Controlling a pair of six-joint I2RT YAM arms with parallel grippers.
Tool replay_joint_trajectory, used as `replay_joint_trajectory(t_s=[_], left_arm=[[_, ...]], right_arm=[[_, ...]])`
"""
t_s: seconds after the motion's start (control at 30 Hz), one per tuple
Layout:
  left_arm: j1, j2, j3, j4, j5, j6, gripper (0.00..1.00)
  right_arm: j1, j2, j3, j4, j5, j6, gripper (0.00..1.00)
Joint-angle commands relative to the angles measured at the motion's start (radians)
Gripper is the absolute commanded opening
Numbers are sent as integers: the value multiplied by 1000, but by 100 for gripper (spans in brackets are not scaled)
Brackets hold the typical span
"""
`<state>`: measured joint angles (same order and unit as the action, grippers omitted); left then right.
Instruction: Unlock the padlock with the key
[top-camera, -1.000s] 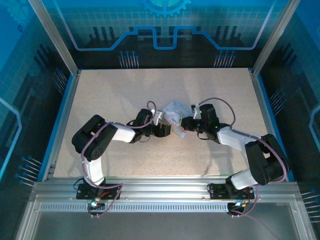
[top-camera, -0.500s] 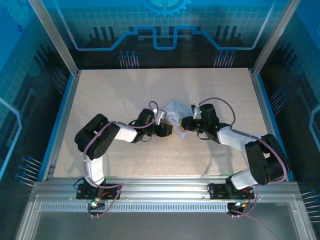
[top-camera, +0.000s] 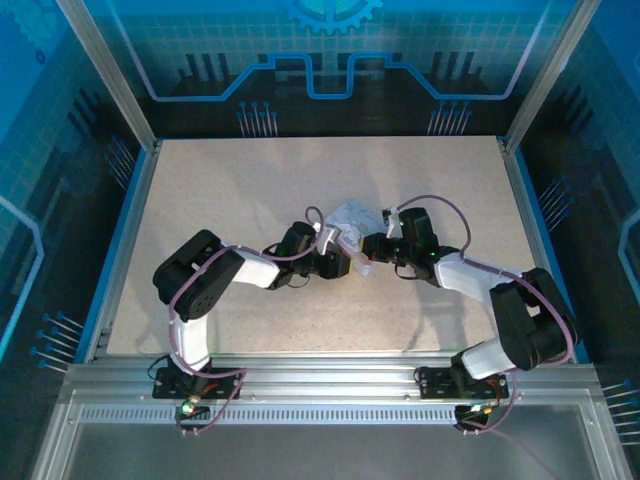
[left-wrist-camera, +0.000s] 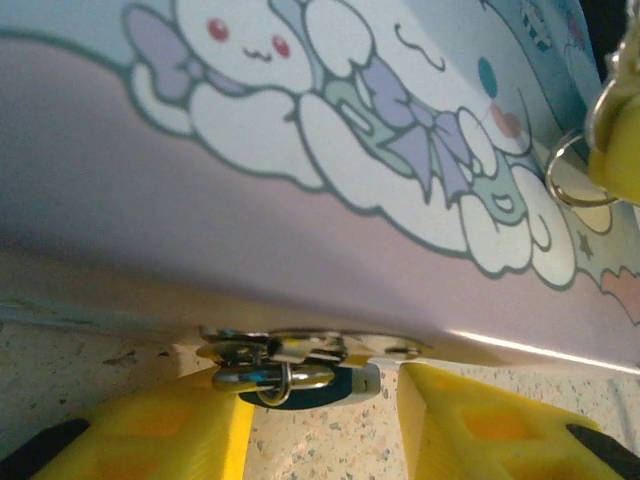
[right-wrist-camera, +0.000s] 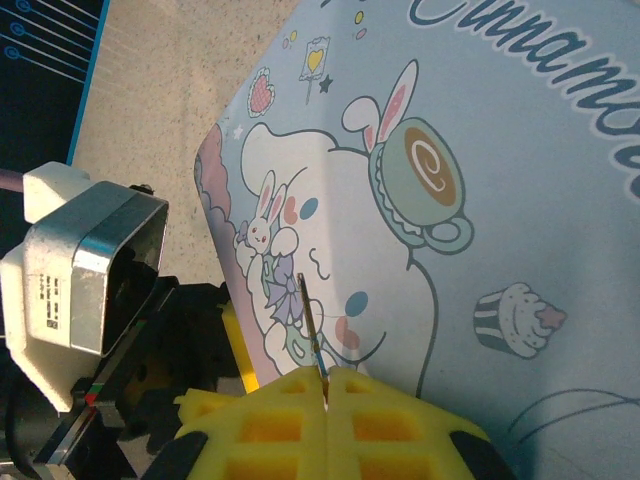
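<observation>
The padlock (left-wrist-camera: 335, 383) is located at the metal hasp on the edge of the tin (left-wrist-camera: 300, 230), close to the tabletop (left-wrist-camera: 330, 455). The left end effector (left-wrist-camera: 322, 398) is held partly open, one yellow finger on each side of the padlock, presumably so that the body can be steadied. The right end effector (right-wrist-camera: 325, 385) is closed on the key (right-wrist-camera: 313, 335). The blade is left projecting beyond the pads above the tin, presumably for presentation to the keyway.

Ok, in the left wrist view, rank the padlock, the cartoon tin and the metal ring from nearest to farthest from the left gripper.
1. The padlock, between the fingers of the left gripper.
2. The cartoon tin, just behind the padlock.
3. The metal ring, at the far upper right edge.
</observation>
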<state>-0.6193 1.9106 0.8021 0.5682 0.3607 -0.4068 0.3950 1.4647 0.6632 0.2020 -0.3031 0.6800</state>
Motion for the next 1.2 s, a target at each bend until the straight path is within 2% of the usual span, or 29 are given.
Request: replay_joint_trajectory(t_s=[0.0,0.4,0.9,1.17], left_arm=[[-4,24,-2,40,-31,-56,43],[-2,24,-38,150,-94,-211,43],[-3,35,-15,130,-94,-221,27],[-6,-30,-30,99,-94,-212,26]], right_arm=[[16,2,4,-52,13,-14,0],[18,-7,-2,-53,12,-16,0],[23,-16,4,-52,7,-22,0],[13,-157,-56,-45,10,-83,0]])
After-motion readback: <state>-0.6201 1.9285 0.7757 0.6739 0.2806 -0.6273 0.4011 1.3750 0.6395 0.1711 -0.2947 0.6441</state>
